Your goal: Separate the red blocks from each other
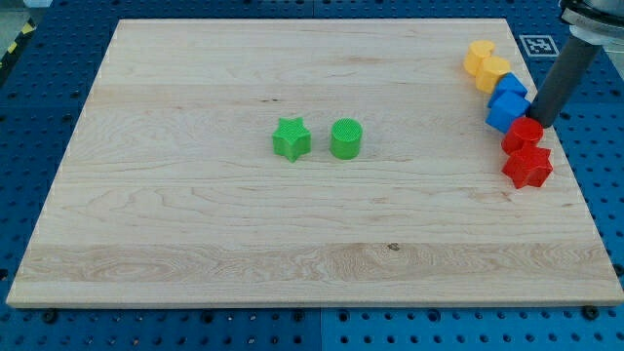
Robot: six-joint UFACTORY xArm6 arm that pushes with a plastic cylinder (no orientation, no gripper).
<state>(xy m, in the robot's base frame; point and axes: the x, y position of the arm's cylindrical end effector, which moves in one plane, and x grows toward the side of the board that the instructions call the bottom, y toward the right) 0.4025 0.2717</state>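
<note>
Two red blocks sit touching near the board's right edge: a round-ish red block [523,135] above a red star [527,167]. My tip [542,124] is just to the upper right of the upper red block, close to it and to the lower blue block [506,111]. A second blue block [509,89] lies just above that one. Two yellow blocks [486,66] continue the line toward the view's top. All of these blocks form one touching chain.
A green star [292,138] and a green cylinder [346,138] sit side by side near the middle of the wooden board [195,224]. The board's right edge runs just right of the red blocks, over a blue perforated table [604,156].
</note>
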